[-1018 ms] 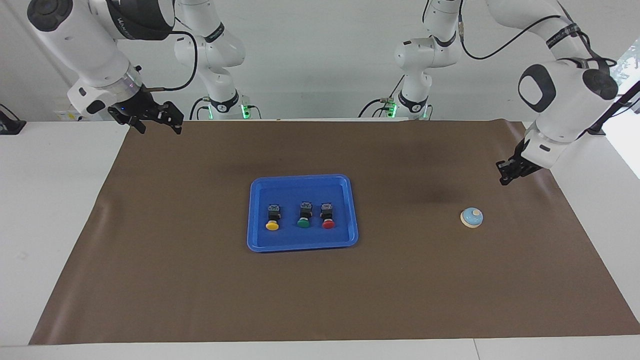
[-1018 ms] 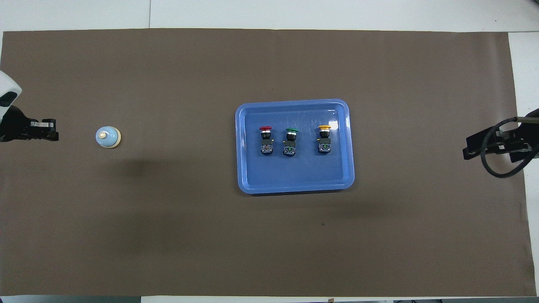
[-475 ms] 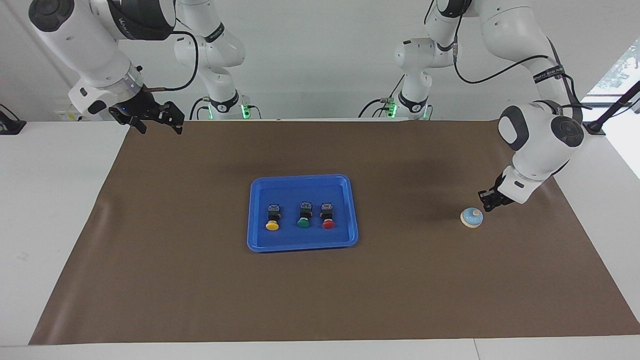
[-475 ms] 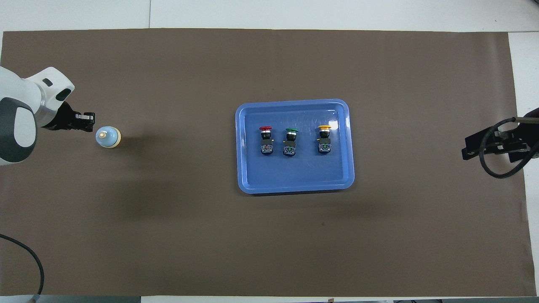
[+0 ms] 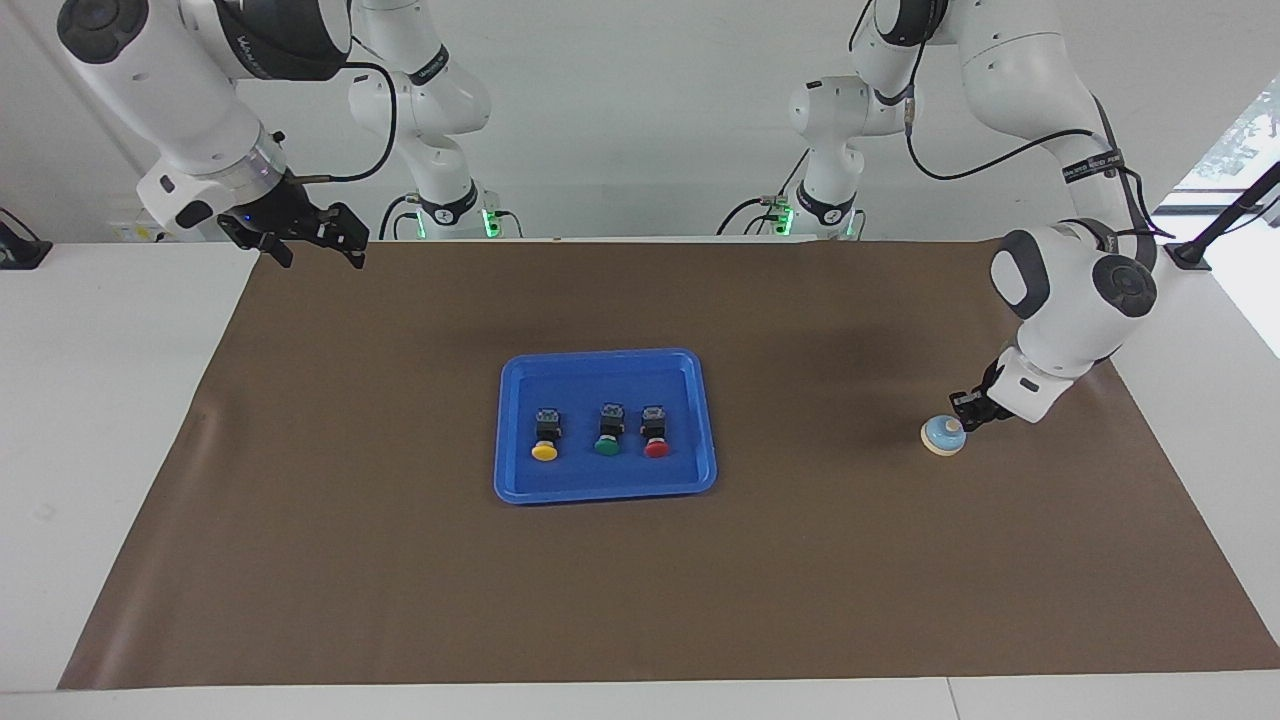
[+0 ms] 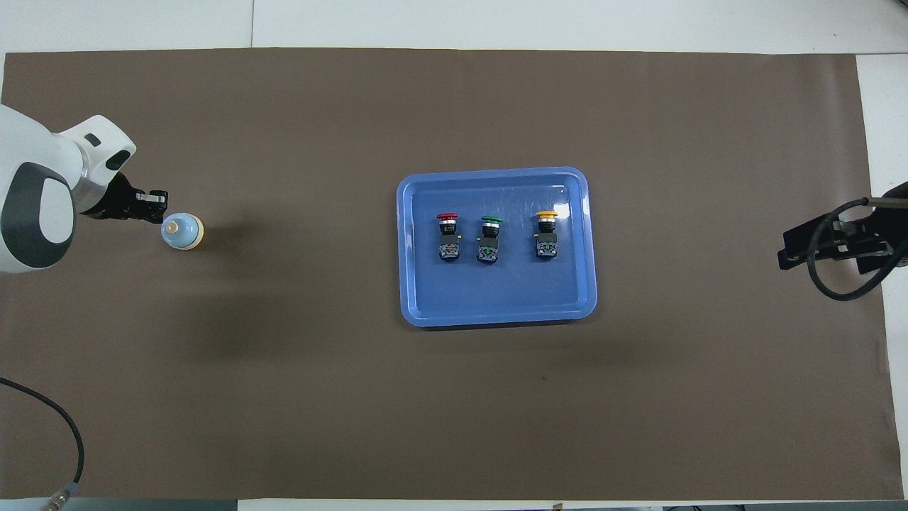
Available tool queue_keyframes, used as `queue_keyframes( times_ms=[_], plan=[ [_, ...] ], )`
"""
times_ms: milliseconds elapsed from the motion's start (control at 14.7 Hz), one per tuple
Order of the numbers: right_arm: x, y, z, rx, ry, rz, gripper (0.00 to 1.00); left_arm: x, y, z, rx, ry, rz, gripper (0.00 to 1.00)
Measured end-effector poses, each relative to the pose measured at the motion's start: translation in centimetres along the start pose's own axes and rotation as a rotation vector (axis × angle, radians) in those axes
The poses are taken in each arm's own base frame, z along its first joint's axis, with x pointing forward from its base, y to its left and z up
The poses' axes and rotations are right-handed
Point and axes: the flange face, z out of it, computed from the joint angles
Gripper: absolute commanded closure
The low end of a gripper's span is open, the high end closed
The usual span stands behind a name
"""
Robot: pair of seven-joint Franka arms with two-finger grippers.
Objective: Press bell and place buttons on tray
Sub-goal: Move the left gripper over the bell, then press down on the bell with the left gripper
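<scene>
The light-blue bell [image 5: 942,437] stands on the brown mat toward the left arm's end of the table; it also shows in the overhead view [image 6: 182,232]. My left gripper [image 5: 966,409] [image 6: 156,210] is shut, low, with its tips right at the bell's knob; I cannot tell if they touch. The blue tray [image 5: 600,356] [image 6: 496,172] lies mid-table. On it lie the yellow button [image 5: 544,440] [image 6: 546,234], green button [image 5: 607,436] [image 6: 489,238] and red button [image 5: 656,437] [image 6: 447,235]. My right gripper [image 5: 318,240] [image 6: 801,250] waits open over the mat's edge at its own end.
The brown mat [image 5: 400,560] covers most of the white table [image 5: 100,400]. A black cable [image 6: 50,411] of the left arm hangs over the mat's corner nearest the robots.
My left arm has swung down and in toward the bell, from well above the mat's edge to right at the bell's knob. The right arm, tray and buttons have not moved.
</scene>
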Motion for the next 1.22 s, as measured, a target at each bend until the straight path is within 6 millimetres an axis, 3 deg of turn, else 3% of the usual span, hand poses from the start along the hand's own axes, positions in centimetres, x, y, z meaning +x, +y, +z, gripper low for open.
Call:
queue_keyframes(
  times_ms=[611,1221],
  plan=[
    [0.0,0.0,0.0,0.0,0.0,0.0,0.0,-0.6,0.6,2.0,0.0,-0.026,0.008,1.0],
    [0.0,0.0,0.0,0.0,0.0,0.0,0.0,-0.3,0.6,2.1,0.002,0.006,-0.001,1.0]
  ],
)
